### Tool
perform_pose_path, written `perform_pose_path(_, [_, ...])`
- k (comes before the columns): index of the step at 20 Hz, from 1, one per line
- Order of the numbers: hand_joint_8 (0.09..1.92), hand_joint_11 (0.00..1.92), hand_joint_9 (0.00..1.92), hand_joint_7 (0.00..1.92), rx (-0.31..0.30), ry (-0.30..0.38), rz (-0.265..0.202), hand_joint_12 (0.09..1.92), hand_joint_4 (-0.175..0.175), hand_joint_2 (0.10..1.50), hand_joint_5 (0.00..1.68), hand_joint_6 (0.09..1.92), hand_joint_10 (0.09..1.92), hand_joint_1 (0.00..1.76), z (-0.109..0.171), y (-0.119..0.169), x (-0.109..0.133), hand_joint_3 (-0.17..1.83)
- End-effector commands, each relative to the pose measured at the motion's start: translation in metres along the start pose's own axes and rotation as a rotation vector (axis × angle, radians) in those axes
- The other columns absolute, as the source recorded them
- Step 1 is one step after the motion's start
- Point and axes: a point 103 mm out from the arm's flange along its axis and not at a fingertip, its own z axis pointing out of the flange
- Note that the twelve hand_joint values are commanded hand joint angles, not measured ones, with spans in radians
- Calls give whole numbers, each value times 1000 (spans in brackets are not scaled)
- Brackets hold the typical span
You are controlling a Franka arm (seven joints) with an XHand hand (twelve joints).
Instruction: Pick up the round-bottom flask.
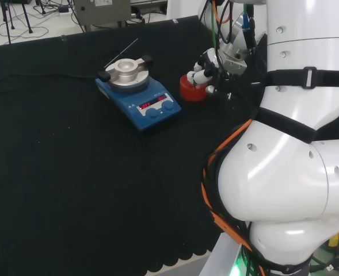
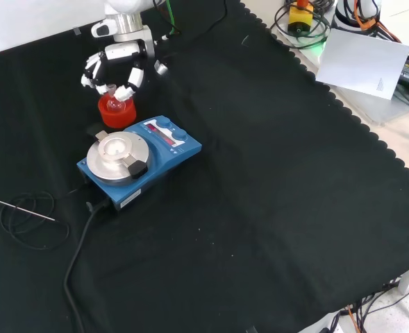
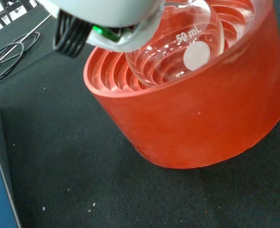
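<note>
A clear round-bottom flask (image 3: 178,57) sits in a red ribbed ring stand (image 3: 201,118) on the black cloth. In the front view the flask's neck (image 2: 111,91) pokes up from the stand (image 2: 117,114), and the hand (image 2: 116,61) hangs right over it, its fingers arched down on both sides of the neck with gaps still showing. In the head view the hand (image 1: 207,64) hovers at the right side of the stand (image 1: 191,89), and the glass is hard to make out there. A blurred white part of the hand (image 3: 111,14) covers the flask's upper side in the wrist view.
A blue hotplate stirrer (image 2: 138,156) with a round metal top stands close beside the stand, to its left in the head view (image 1: 137,95). Its black cable (image 2: 79,257) trails over the cloth. A thin metal rod (image 2: 17,206) lies by a coil of wire.
</note>
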Motion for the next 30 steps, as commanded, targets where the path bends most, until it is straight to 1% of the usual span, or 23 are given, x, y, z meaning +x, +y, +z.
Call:
perform_pose_path(1, [662, 275, 609, 435, 2, 0, 1, 1317, -112, 612, 882, 806, 658, 1031, 0, -1, 0, 730])
perform_pose_path(10, [662, 252, 588, 414, 10, 10, 7, 1320, -111, 575, 804, 837, 659, 986, -5, -3, -10, 737])
perform_pose_path(21, [671, 239, 572, 400, 21, 15, 10, 1327, -113, 561, 767, 859, 671, 952, -7, -6, -15, 746])
perform_pose_path(23, [674, 237, 569, 397, 15, 12, 5, 1329, -116, 560, 796, 858, 674, 950, -7, -6, -14, 747])
perform_pose_path(27, [683, 240, 570, 402, 10, 15, -4, 1332, -137, 577, 959, 838, 686, 952, -6, -6, -12, 744])
perform_pose_path(30, [684, 248, 576, 409, 8, 13, -10, 1333, -142, 587, 995, 836, 688, 957, -6, -5, -9, 740])
